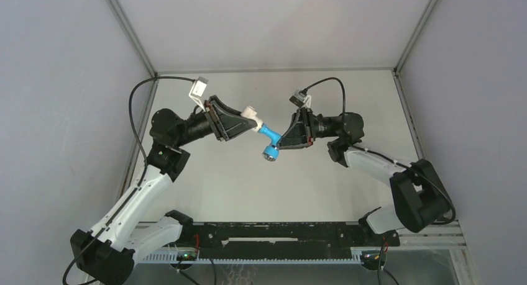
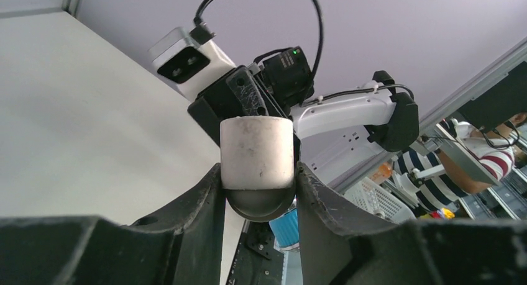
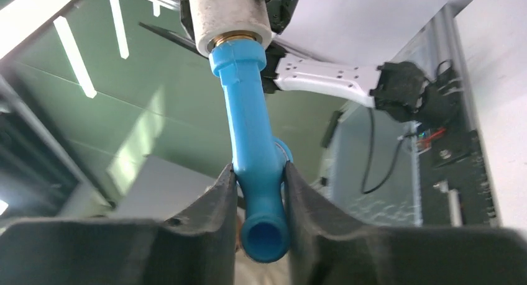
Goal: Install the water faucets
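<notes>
With the right gripper (image 3: 260,173) clamped on the blue faucet (image 3: 248,130) in mid-air, its end seated in the white fitting (image 2: 256,151) that the left gripper (image 2: 258,182) clamps, any tilt could cross-thread the joint.

You're in a robotics lab test cell. White table (image 1: 261,192) boxed in by grey panels (image 1: 56,86) on aluminium posts (image 1: 127,27), with robot arms (image 1: 140,198) bolted to a black mounting rail (image 1: 279,235) at the near edge. In the left wrist view, past the booth, you get a white plastic basket (image 2: 379,197) and a person in a striped shirt (image 2: 457,173) among more equipment. The right wrist view shows ceiling strip lights (image 3: 74,56).
</notes>
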`<action>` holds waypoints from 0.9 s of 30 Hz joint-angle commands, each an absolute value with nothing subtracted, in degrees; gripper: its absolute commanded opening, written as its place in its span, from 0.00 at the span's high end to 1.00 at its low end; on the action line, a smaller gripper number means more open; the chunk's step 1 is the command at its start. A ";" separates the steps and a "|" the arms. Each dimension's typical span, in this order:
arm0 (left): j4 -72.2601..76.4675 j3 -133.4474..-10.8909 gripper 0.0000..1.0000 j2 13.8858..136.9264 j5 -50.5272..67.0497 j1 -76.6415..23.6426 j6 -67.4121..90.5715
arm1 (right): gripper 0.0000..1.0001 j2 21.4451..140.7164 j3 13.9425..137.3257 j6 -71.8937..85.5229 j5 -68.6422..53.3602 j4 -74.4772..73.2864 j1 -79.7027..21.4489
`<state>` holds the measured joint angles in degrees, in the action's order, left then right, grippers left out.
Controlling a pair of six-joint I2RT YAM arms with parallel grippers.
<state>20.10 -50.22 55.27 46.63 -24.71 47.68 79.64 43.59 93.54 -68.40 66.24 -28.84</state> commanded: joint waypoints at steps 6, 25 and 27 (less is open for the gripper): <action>11.37 -53.10 1.00 54.32 39.17 -26.00 42.37 | 0.01 76.30 42.72 94.16 -62.47 54.24 -26.74; -5.27 -64.94 1.00 57.39 32.25 -23.93 53.21 | 0.00 43.07 51.17 -3.34 5.73 -17.08 -44.82; -7.69 -66.11 1.00 58.05 31.23 -23.82 53.43 | 0.00 36.64 44.26 -14.73 12.63 -6.79 -53.31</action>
